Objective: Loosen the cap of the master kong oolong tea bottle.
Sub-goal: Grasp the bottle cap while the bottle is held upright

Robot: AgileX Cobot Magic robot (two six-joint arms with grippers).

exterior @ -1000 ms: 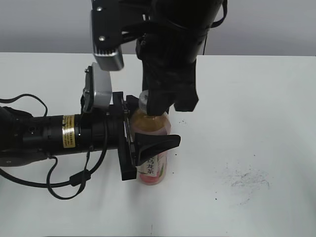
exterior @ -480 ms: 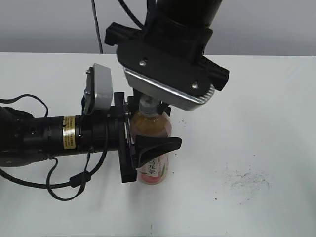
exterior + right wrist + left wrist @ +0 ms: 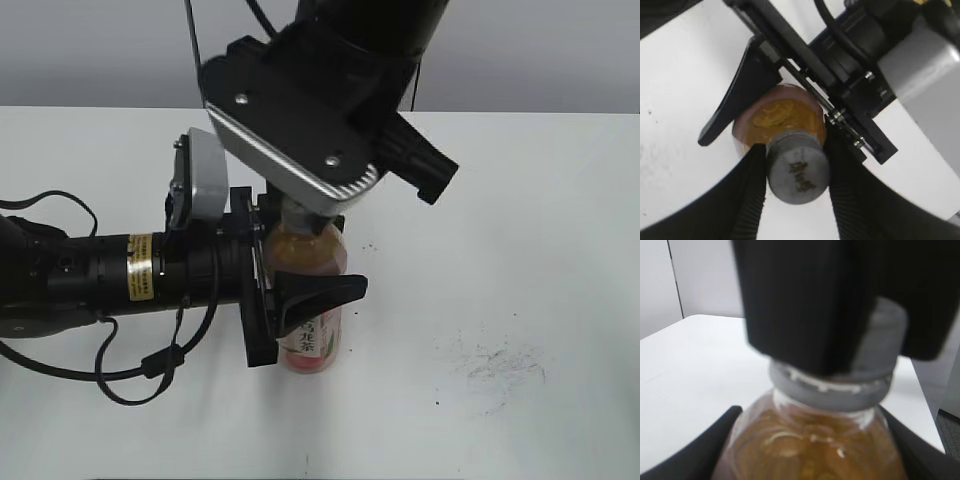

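Note:
The master kong oolong tea bottle (image 3: 312,300) stands upright on the white table, amber tea above a pink label. My left gripper (image 3: 285,290) comes in from the left and is shut on the bottle's body; its black fingers flank the shoulder in the left wrist view (image 3: 810,440). My right gripper (image 3: 797,172) comes down from above and is shut on the grey cap (image 3: 798,167), ribbed fingers (image 3: 750,190) pressed on both sides. The dark logo on the cap top shows. In the left wrist view the cap (image 3: 840,385) is partly hidden behind the right gripper's fingers.
The white table (image 3: 520,250) stretches to the right, with a grey scuff mark (image 3: 505,365) at the front right. The left arm's black body and cables (image 3: 90,280) lie along the table's left side. A grey wall stands behind.
My right wrist has turned about the cap: its grey camera housing swung from the left side round to the front. The bottle and left gripper have stayed put.

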